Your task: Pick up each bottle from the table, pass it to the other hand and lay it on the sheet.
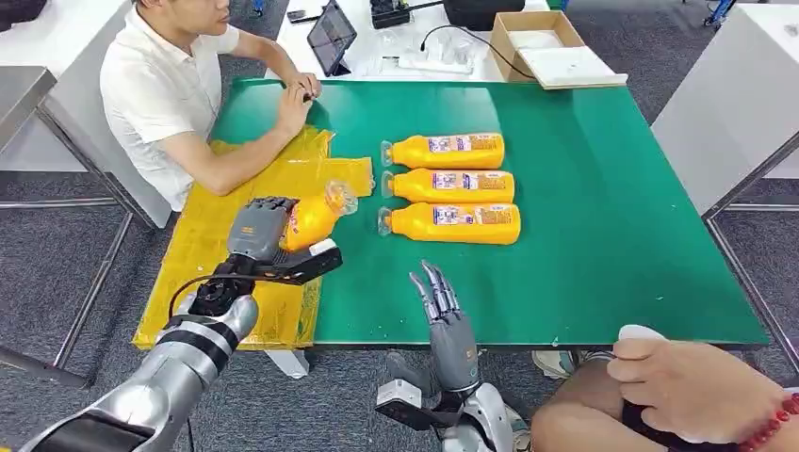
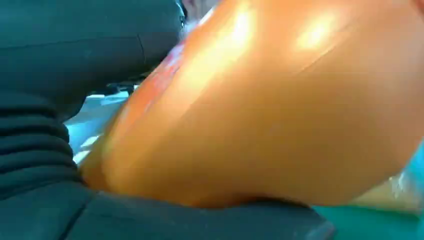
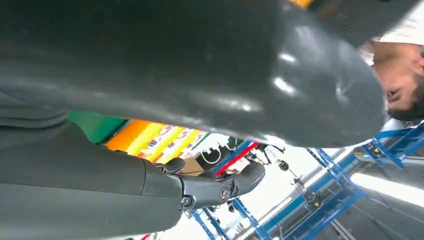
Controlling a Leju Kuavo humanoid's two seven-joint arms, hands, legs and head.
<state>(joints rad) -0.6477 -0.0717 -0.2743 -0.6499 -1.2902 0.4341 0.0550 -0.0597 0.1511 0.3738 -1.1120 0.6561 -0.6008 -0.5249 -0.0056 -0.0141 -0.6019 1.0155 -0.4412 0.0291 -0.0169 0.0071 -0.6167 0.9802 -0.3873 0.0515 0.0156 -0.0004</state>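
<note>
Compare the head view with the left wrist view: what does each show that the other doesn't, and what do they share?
Head view alone: three orange plastic bottles lying side by side on the green table mat, the yellow plastic sheet, the empty right hand with fingers apart, a seated person in a white shirt and a cardboard box. Left wrist view alone: a close look at the bottle's glossy side pressed against the thick grey thumb. Both: the left hand gripping the held orange bottle.
</note>
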